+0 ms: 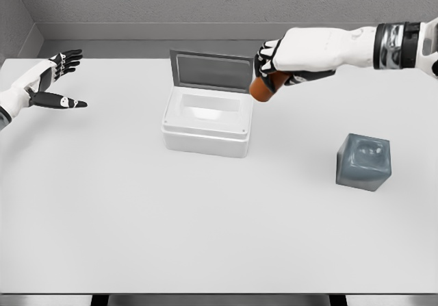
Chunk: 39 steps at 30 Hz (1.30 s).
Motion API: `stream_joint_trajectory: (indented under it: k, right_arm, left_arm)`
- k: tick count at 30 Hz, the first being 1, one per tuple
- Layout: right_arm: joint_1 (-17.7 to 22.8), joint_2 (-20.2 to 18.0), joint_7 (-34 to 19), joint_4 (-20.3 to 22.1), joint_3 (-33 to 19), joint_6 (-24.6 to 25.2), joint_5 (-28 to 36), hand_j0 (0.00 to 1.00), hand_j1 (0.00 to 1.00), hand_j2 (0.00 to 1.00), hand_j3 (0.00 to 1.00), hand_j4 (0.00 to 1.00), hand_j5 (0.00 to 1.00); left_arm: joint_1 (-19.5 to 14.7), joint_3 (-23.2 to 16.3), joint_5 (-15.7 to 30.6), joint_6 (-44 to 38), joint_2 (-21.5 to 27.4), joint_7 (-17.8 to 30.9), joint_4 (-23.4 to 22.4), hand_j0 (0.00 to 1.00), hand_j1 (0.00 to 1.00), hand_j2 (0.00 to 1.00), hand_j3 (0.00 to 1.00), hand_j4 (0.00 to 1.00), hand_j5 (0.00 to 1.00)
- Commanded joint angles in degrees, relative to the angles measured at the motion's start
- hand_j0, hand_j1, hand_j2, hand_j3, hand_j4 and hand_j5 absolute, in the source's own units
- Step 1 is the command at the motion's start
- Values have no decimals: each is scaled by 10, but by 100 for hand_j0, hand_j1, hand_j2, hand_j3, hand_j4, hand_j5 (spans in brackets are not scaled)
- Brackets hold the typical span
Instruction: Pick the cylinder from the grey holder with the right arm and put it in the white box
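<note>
My right hand (274, 70) is shut on an orange-brown cylinder (263, 89), whose lower end pokes out below the fingers. It hangs in the air just right of the white box (205, 138), near the box's upper right corner. The box stands open, its lid (211, 70) tilted up at the back, and its inside looks bare. The grey holder (363, 161) sits on the table to the right, with nothing in its top hole. My left hand (55, 80) hovers open at the far left.
A white table (205, 237) carries everything, with a grey wall behind it. The table's front edge runs along the bottom of the view.
</note>
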<state>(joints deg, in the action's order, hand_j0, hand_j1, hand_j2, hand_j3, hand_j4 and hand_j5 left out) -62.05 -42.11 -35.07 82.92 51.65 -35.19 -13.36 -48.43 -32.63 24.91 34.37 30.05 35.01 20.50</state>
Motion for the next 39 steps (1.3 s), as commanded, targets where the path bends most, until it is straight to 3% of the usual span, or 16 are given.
stream_joint_trajectory:
  k: [1, 7, 13, 20, 39]
  right_arm:
    - [1, 19, 1, -20, 13, 2, -2, 26, 26, 26, 26, 26, 26]
    - [-16, 54, 1, -53, 31, 2, -15, 26, 26, 26, 26, 26, 26]
    - [-23, 56, 1, -66, 40, 2, -16, 27, 27, 27, 27, 27, 27]
    - [-29, 90, 1, -87, 62, 2, -28, 27, 27, 27, 27, 27, 27]
    - [-41, 98, 1, -100, 65, 2, -33, 27, 27, 27, 27, 27, 27]
  left_arm:
    - [0, 3, 4, -1, 0, 0, 1, 100, 100, 100, 100, 100, 100]
    - [1, 3, 4, -1, 0, 0, 2, 100, 100, 100, 100, 100, 100]
    - [1, 3, 5, 0, 1, 0, 4, 100, 100, 100, 100, 100, 100]
    - [1, 3, 5, 0, 1, 0, 4, 100, 100, 100, 100, 100, 100]
    - [1, 3, 5, 0, 0, 0, 5, 100, 100, 100, 100, 100, 100]
